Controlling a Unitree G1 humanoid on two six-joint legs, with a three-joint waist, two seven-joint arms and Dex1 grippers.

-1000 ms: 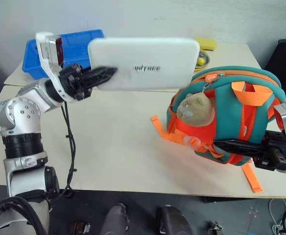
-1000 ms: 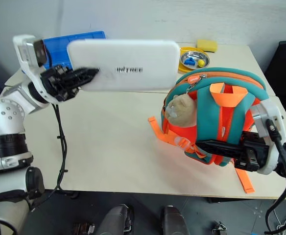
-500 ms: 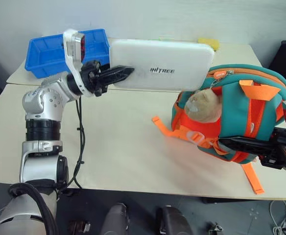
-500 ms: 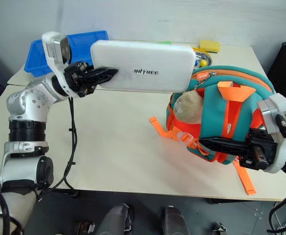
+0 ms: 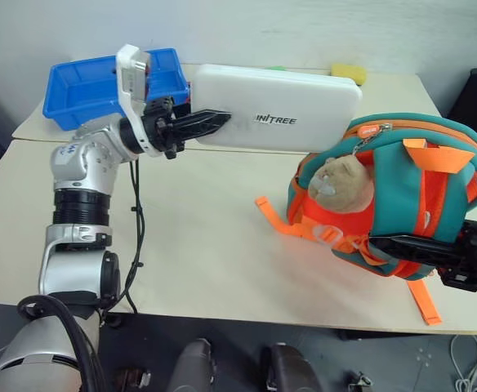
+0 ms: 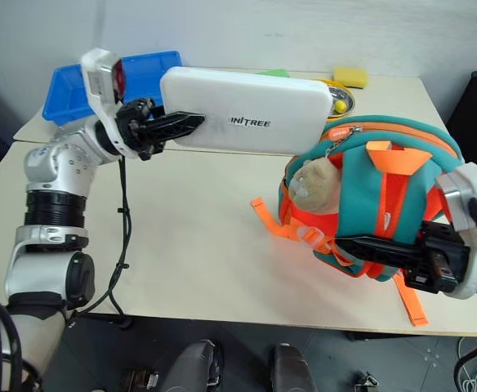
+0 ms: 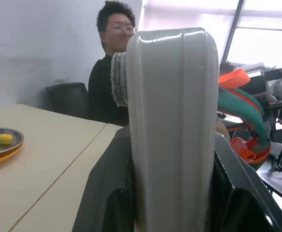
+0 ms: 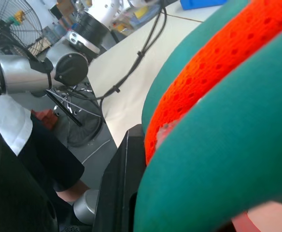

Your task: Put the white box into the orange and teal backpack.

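the left gripper (image 6: pixel 191 125) is clamped on one short end of the white box (image 6: pixel 251 121), held level above the tabletop (image 6: pixel 198 237). the right gripper (image 6: pixel 353 243) is shut on the orange and teal backpack (image 6: pixel 377 204), at 4 o'clock from the box. the far end should be tipped down toward the zip opening. a plush toy (image 6: pixel 310 184) crowds that mouth; a blue bin (image 6: pixel 144 69) lies at 10 o'clock.

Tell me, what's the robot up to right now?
Left gripper shut on white box, held above table. Right gripper clamps backpack. Plush toy sits at opening.

A pale wooden table (image 5: pixel 198 245) carries a blue bin (image 5: pixel 83 86) and yellow sponge (image 5: pixel 347 72).
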